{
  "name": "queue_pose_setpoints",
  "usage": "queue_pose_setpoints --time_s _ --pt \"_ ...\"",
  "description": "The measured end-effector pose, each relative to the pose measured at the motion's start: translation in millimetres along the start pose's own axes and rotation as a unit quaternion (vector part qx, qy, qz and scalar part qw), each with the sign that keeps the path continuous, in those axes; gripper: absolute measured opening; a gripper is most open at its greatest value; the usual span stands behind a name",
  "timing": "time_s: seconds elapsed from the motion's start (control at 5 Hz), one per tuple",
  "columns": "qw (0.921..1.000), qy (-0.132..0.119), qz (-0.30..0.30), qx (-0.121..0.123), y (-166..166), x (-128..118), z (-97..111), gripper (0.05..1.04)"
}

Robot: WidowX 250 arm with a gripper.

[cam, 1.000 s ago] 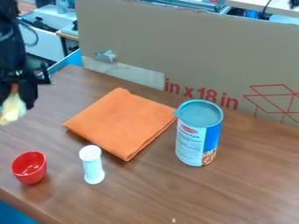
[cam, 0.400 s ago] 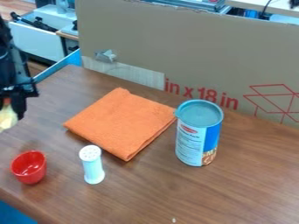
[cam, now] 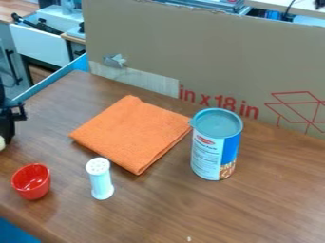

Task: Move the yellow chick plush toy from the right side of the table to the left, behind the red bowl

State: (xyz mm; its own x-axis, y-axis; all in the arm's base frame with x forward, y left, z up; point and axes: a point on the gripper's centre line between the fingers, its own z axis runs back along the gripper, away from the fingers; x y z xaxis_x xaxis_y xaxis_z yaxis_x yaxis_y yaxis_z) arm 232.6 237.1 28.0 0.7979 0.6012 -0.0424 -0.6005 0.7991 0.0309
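- My gripper (cam: 7,129) has moved left, to the left edge, clamped on a pale yellow object (cam: 2,143), mostly cut off.
- Cardboard panel (cam: 190,52) stands along the table's far side.
- Folded orange cloth (cam: 131,134) lies mid-table.
- Upright can (cam: 215,144), right of the cloth.
- White shaker (cam: 100,179), upright, near side.
- Red bowl (cam: 31,182), left of the shaker.

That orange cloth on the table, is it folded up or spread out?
Folded: the orange cloth lies flat as a compact square, with stacked layers along its edge.
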Motion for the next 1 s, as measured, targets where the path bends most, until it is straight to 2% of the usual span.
queue_pose_setpoints --time_s 0.2,0.4,0.6,0.8,1.0 --pt "1.0000 -0.002 0.004 -0.008 -2 2 -6 0.475" --pt "0.9996 -0.013 0.009 -0.022 -7 4 -6 0.623" --pt "0.9980 -0.049 0.026 -0.030 -10 -3 15 0.944" --pt "0.9971 -0.064 0.035 -0.023 -14 -5 48 1.011" --pt "0.9963 -0.083 0.008 -0.019 -41 -6 83 1.007"
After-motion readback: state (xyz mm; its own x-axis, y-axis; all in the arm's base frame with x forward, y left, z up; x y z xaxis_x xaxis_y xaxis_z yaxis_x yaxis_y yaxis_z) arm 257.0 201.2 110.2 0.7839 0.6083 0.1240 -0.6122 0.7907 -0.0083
